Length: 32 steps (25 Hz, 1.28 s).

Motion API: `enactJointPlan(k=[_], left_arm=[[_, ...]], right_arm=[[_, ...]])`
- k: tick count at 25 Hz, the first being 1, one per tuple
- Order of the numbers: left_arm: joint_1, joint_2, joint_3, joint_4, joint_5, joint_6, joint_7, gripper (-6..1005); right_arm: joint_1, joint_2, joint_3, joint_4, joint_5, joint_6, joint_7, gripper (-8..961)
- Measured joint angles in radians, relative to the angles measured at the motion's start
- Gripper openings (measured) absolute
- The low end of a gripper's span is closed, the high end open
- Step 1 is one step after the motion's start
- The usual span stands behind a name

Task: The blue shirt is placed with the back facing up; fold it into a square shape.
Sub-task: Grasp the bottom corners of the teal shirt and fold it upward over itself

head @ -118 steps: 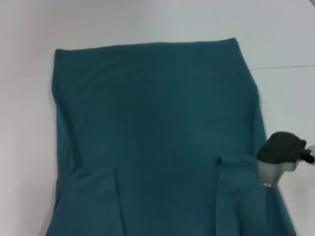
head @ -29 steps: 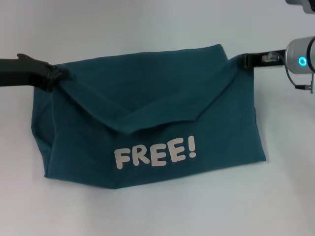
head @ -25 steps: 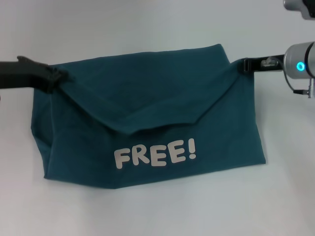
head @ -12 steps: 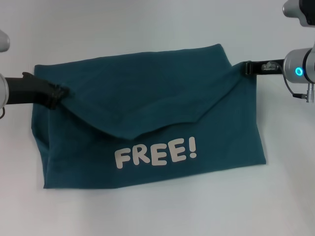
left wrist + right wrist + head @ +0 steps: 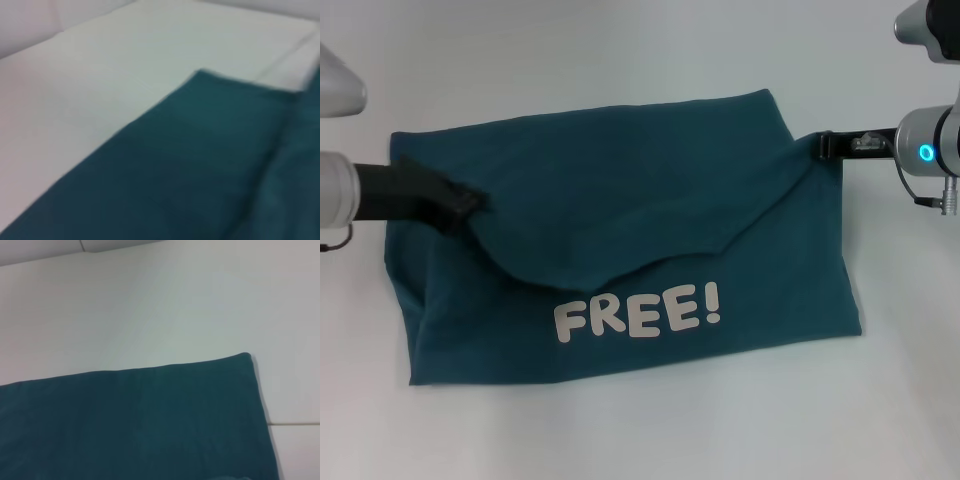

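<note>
The blue shirt lies folded into a wide band on the white table. Pale "FREE!" lettering shows on its near layer. A plain flap hangs down from the far edge, and its lowest edge almost reaches the letters. My left gripper, with dark fingers, is shut on the flap's left edge, over the shirt's left part. My right gripper pinches the flap's right end. Both wrist views show only plain teal shirt cloth on the table, with none of either gripper's fingers.
The white table surrounds the shirt on every side. A thin seam in the tabletop runs off past the cloth's corner in the right wrist view. The right arm's body, with a blue light, sits at the right edge.
The left gripper has moved nearer and to the right, dragging the flap's left edge with it. The flap now reaches lower on that side. The right gripper has stayed almost in place.
</note>
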Motion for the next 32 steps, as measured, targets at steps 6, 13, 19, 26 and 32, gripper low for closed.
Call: enactJointPlan(k=[6,13,19,26,32], left_arm=[[0.019,-0.011,-0.007,0.091,-0.118,0.146,0.042,62],[0.004,-0.011,-0.001,-0.021,0.035,-0.087,0.000,65],[-0.004,-0.019,0.000,-0.084,0.132,-0.215,-0.006,67],[0.006,-0.022,-0.011,-0.086,0.137,-0.253,-0.013,70],[0.016,-0.020,-0.037,-0.072,0.131,-0.278,-0.111,72]], right_arm=[[0.000,0.001,-0.002,0.001,0.002,-0.004,-0.013,29],[0.001,0.003,-0.019,0.004,0.003,-0.006,-0.015,29],[0.003,0.003,-0.021,0.010,0.004,-0.001,-0.014,30],[0.003,0.003,-0.022,0.010,0.006,0.005,-0.014,56],[0.005,0.003,-0.022,0.010,0.067,0.010,-0.066,88]])
